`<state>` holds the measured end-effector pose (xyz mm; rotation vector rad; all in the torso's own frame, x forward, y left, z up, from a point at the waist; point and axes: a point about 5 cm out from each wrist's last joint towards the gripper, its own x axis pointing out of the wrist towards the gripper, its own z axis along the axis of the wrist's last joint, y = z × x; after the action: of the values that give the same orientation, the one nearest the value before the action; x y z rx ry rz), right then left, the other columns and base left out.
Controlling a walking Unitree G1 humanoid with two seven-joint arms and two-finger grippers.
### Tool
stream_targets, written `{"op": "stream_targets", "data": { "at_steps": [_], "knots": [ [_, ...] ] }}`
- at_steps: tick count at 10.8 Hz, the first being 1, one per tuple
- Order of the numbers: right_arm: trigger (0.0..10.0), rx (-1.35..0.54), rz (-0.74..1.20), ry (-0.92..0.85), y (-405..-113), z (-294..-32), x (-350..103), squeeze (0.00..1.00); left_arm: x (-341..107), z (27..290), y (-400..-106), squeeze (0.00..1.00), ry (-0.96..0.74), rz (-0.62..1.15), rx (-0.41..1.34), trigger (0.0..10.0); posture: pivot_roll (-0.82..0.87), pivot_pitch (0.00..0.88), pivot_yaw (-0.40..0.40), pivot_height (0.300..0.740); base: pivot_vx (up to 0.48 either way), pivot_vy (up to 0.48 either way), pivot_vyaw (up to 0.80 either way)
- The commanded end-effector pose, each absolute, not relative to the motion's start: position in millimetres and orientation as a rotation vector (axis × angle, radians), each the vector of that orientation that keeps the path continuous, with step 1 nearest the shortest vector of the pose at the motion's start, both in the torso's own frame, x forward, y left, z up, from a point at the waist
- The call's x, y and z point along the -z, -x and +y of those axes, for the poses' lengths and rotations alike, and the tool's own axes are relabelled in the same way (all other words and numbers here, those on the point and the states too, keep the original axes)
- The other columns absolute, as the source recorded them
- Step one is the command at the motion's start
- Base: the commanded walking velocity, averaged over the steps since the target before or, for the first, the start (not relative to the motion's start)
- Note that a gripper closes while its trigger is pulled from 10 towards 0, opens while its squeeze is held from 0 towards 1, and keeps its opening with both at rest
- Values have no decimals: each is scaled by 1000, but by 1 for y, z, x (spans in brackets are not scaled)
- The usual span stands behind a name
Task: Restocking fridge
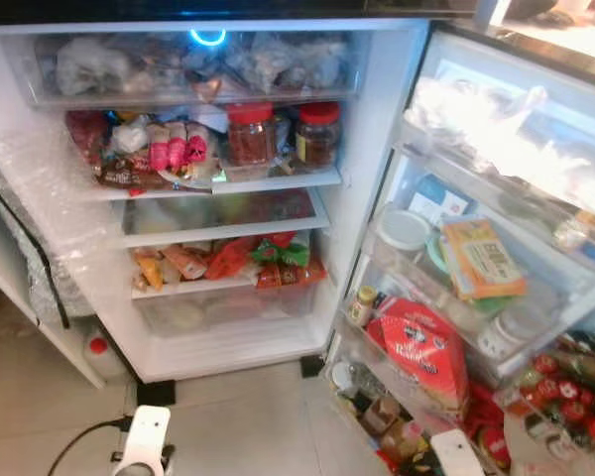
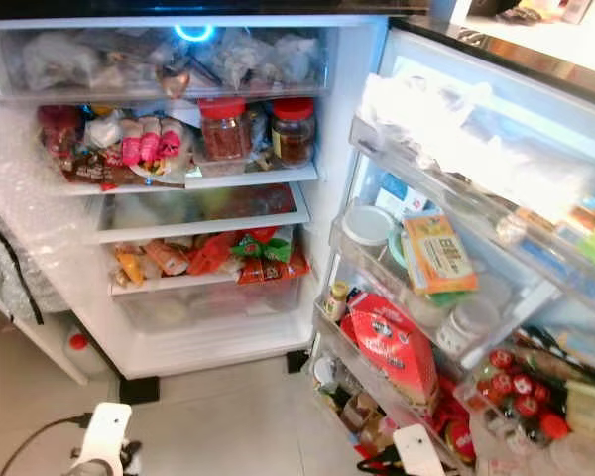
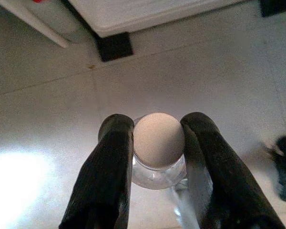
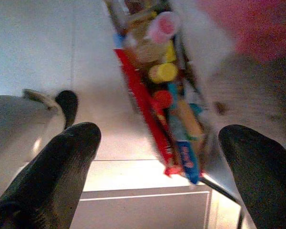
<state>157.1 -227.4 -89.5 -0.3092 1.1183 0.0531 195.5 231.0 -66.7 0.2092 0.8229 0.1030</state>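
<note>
The fridge stands open before me, its shelves [image 1: 228, 184] packed with food. My left gripper [image 3: 157, 122] is shut on a clear bottle [image 3: 158, 143] with a rounded pale cap, held by the neck low over the tiled floor in front of the fridge. The left arm's white wrist [image 1: 144, 441] shows at the bottom of the head view. My right gripper [image 4: 162, 138] is open with nothing between its fingers. It hangs above the packets and small jars in the lowest door shelf [image 4: 174, 95]. The right wrist [image 1: 456, 451] is beside that door.
Two red-lidded jars [image 1: 273, 134] sit on an upper shelf, snack packets [image 1: 228, 260] on a lower one. The open door [image 1: 496, 198] on the right holds a red bag [image 1: 421, 347], boxes and red-capped bottles [image 1: 565, 397]. A red-capped bottle [image 1: 99, 352] stands on the floor at left.
</note>
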Motion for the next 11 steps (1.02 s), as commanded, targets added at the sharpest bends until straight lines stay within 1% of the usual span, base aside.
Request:
{"op": "stream_targets", "data": {
  "at_steps": [1, 2, 3, 4, 5, 6, 8, 10, 11],
  "knots": [
    [10000, -56, 1132, 300, -153, -227, 91, 0, 65, 236, -194, 0, -236, 791, -118, 10000, -142, 46, -47, 740, 0, 0, 0],
    [10000, -57, 1132, 298, -153, -227, 91, 0, 62, 236, -196, 0, -245, 732, -131, 10000, -148, 50, -45, 740, 0, 0, 0],
    [10000, -59, 1134, 294, -153, -227, 91, 0, 38, 231, -231, 0, -213, 586, -136, 10000, -147, 52, -45, 740, 0, 0, 0],
    [10000, -65, 1135, 287, -154, -227, 91, 0, 5, 228, -266, 0, -263, 378, -114, 10000, -144, 54, -48, 740, 0, 0, 0],
    [10000, -76, 1133, 281, -156, -226, 90, 0, -15, 218, -279, 0, -229, 232, -84, 10000, -143, 60, -47, 740, 0, 0, 0],
    [10000, -85, 1128, 272, -157, -226, 90, 0, -29, 210, -287, 0, -208, 134, -57, 10000, -143, 63, -47, 740, 0, 0, 0],
    [10000, -94, 1112, 267, -166, -226, 86, 0, -56, 183, -299, 0, -204, -18, 32, 10000, -132, 76, -46, 740, 0, 0, 0],
    [10000, -86, 1096, 263, -175, -227, 82, 0, -68, 174, -298, 0, -209, -86, 52, 10000, -113, 80, -42, 740, 0, 0, 0],
    [10000, -66, 1082, 253, -181, -228, 79, 0, -67, 172, -296, 0, -212, -80, 60, 10000, -112, 89, -40, 740, 0, 0, 0]
  ]
}}
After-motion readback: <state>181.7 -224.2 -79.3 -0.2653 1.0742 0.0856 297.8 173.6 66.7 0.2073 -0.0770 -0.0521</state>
